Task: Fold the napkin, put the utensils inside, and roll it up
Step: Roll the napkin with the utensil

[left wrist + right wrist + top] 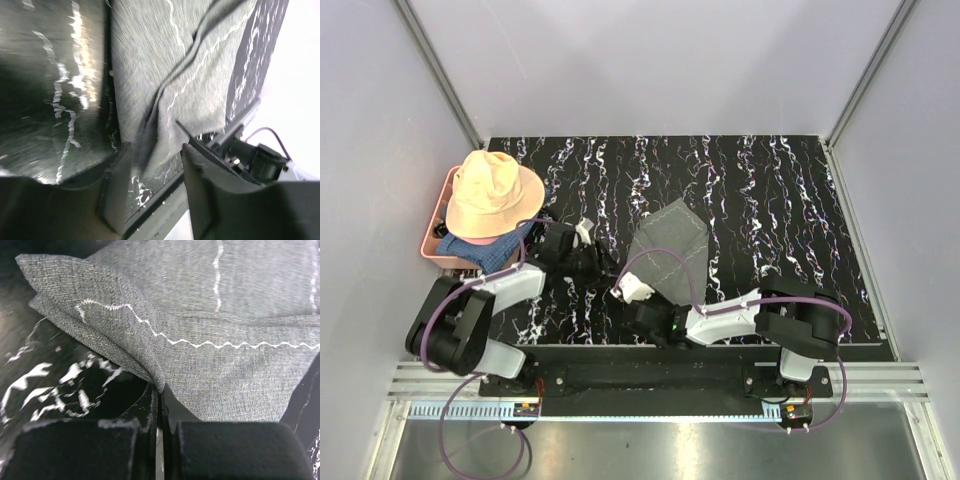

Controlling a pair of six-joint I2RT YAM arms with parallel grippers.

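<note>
Two arms reach over the black, white-veined tabletop [780,200] in your overhead view. The napkin [672,245] lies as a slanted grey shape a little toward 6 o'clock from the tabletop's middle, with one corner pointing to 12 o'clock. Your right fingers [632,291] sit at its 7 o'clock corner, touching the cloth. Your left fingers [582,236] are at 9 o'clock from the napkin, near it but apart from it. At the tabletop's 9 o'clock edge, a peach hat [492,195] rests over a pink basket [432,245], and a blue cloth [470,250] shows under the brim.

Your left wrist view is blurred. The left fingers [205,190] stand apart with nothing between them. The napkin [165,70] fills the upper middle, rumpled. A raised crease runs across it from 1 o'clock down to 7 o'clock.

In your right wrist view, the right fingers [151,407] are pressed together, pinching the napkin [235,305] where its layered edge tapers down to their tips. The cloth spreads away toward 12 and 3 o'clock, and white zigzag stitching crosses it. The tabletop [55,380] shows at 9 o'clock.
</note>
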